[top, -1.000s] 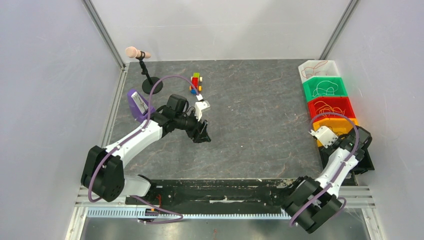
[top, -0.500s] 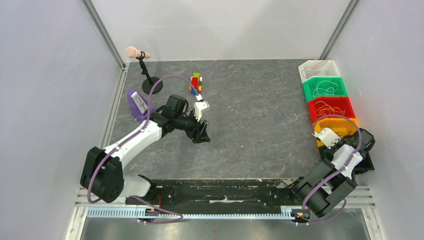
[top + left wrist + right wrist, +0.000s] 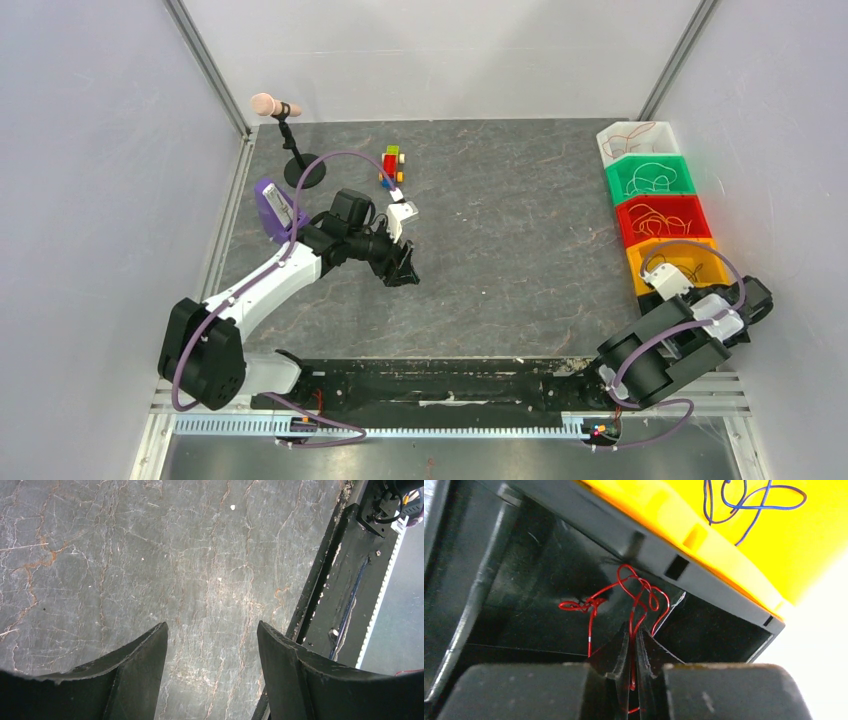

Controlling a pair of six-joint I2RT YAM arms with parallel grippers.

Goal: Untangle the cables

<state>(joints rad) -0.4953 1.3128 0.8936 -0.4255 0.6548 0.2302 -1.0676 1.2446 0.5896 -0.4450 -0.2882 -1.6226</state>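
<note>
Right gripper (image 3: 631, 630) clamping cables (image 3: 579, 604), thin red loops

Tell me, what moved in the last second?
The right arm moved down toward the black bin. The right gripper is shut on a red wire over the black bin. The left arm, the open left gripper and the blocks stayed put.

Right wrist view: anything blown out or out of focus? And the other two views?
Right wrist: white overexposure at lower right beside the yellow bin; right gripper soft up close, red cable sharp. Left wrist: even light, left gripper slightly blurred. Top: evenly lit, no glare.
</note>
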